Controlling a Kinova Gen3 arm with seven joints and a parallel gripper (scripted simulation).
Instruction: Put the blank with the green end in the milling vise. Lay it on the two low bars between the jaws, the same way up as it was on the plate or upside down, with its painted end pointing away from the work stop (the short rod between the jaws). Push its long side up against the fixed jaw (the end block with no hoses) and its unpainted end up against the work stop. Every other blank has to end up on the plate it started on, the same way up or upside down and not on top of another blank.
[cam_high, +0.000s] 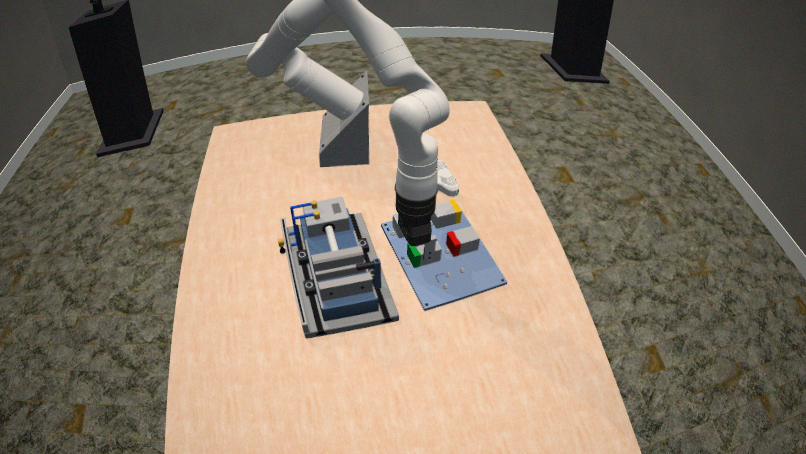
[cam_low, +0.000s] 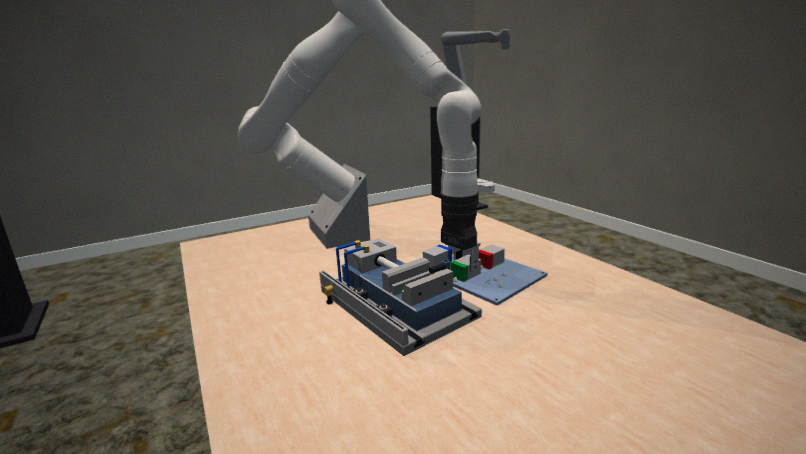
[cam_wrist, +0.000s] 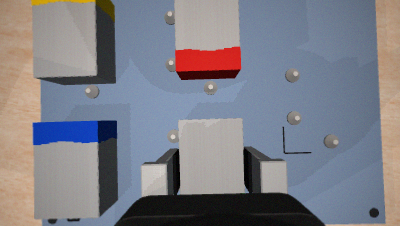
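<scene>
Clamped on the green-ended blank (cam_high: 424, 253), the gripper (cam_wrist: 214, 175) stands straight down over the blue plate (cam_high: 479, 280); in the wrist view its two fingers press on the long sides of the grey bar. The blank rests on the plate at the corner nearest the vise, and its green end points toward the vise in the top view.

From here I take the plate as the landmark, and I go from big things to small ones. The wooden table (cam_high: 360, 366) carries the plate and everything near it. The white arm (cam_high: 414, 140) comes down on the plate from a grey wedge base (cam_high: 344, 143) that stands behind it. The milling vise (cam_high: 338, 270) sits just beside the plate, on its left in the top view, with a narrow strip of table between them. On the vise, the end block with blue hoses (cam_high: 329, 211) is at the far end, the fixed jaw (cam_high: 345, 287) is at the near end, and the dark work stop (cam_high: 366, 265) is on the side facing the plate.

On the plate lie three other blanks: the red-ended blank (cam_wrist: 207, 37) is just ahead of the held one in the wrist view, the yellow-ended blank (cam_wrist: 67, 42) and the blue-ended blank (cam_wrist: 70, 167) are at the left side. All are apart from each other. Small round pins (cam_wrist: 292, 75) stand around them on the plate.
</scene>
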